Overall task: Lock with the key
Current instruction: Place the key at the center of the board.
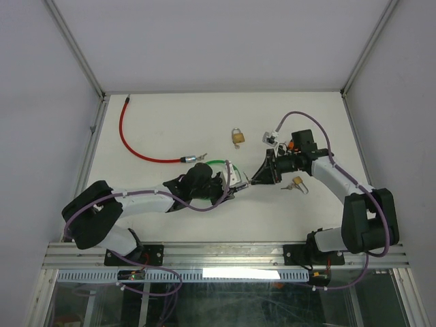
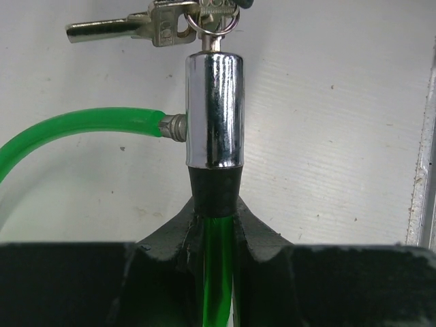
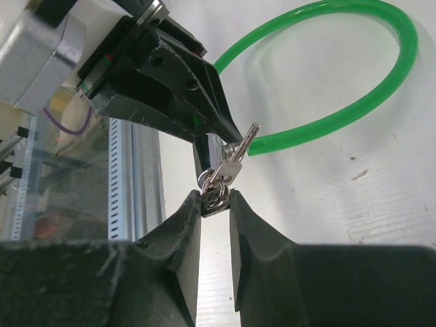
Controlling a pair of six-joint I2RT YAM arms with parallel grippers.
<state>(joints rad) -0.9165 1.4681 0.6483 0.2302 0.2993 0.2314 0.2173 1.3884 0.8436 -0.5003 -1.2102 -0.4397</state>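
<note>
My left gripper (image 2: 215, 225) is closed narrow on the green cable lock (image 2: 82, 122), just below its chrome barrel (image 2: 214, 109), near the middle of the worktop (image 2: 327, 136). My right gripper (image 3: 215, 197) meets it end-on, jaws pinched on the key bunch (image 3: 231, 163) at the barrel's tip.
</note>
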